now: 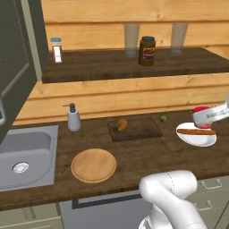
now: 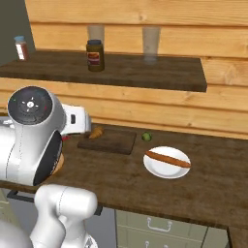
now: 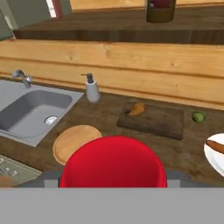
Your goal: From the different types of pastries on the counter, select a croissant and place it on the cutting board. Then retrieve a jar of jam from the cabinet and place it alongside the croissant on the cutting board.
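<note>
On board [image 1: 138, 129]: croissant [image 1: 122, 124] (pincer [image 1: 206, 117] apparently gripping jar [image 3: 113, 162]).

The jam jar [image 3: 113, 162] hides the jaws in the hand view. At three o'clock the plate [image 3: 215, 155] is cut off; at twelve, the big jar [image 3: 160, 9].

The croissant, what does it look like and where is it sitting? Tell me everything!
The croissant is small, golden-brown and curved, with a ridged look. It lies flat on the dark wooden cutting board, near the board's left end as the left base view shows it. Nothing else touches it; the gripper is away from it.
</note>
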